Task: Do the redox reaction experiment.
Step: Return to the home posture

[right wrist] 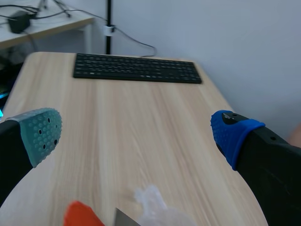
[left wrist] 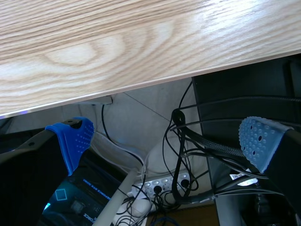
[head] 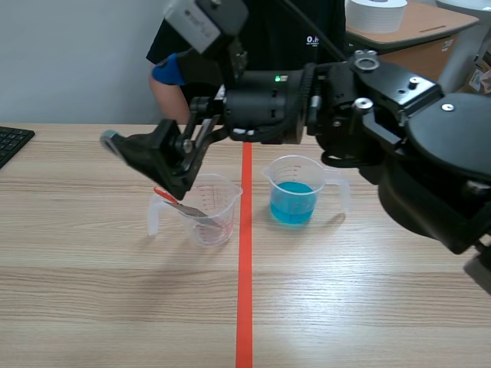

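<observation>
My right wrist camera gives me only a blurred scrap of the spoon (right wrist: 81,214) and the clear beaker (right wrist: 151,200), both cut off at the frame's edge. In the scene view the right arm (head: 414,130) hides most of the person (head: 164,77) across the table (head: 92,307) and part of the spoon's red handle

Spoon (head: 186,208) in clear cup (head: 224,198); blue-filled cup (head: 294,201)

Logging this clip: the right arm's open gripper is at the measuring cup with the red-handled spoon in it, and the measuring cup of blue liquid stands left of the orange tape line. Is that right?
Not quite. The scene view shows the measuring cup of blue liquid standing right of the orange tape line. The rest holds: the right gripper, open, is at the measuring cup with the red-handled spoon in it.
</observation>
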Controlling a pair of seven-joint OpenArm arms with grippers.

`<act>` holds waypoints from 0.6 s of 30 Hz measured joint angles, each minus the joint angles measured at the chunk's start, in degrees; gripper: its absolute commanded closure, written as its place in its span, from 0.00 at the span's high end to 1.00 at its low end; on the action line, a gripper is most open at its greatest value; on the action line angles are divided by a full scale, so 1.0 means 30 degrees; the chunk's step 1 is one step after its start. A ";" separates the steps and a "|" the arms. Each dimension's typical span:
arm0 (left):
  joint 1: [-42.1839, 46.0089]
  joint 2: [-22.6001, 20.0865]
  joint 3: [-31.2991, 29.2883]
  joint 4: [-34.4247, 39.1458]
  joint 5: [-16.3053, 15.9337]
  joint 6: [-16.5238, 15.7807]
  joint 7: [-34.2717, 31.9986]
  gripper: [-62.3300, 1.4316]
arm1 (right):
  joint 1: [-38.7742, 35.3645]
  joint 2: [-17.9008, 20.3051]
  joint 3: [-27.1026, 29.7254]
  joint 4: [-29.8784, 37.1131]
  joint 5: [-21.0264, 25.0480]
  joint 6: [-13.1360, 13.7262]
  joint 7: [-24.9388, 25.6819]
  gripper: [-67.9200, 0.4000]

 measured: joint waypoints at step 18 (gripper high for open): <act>-0.1355 -0.0095 -0.4575 0.5421 0.1734 -0.3271 -0.0539 1.00 | -0.7686 0.5413 0.7861 0.4379 0.2047 -0.1843 -0.0546 1.00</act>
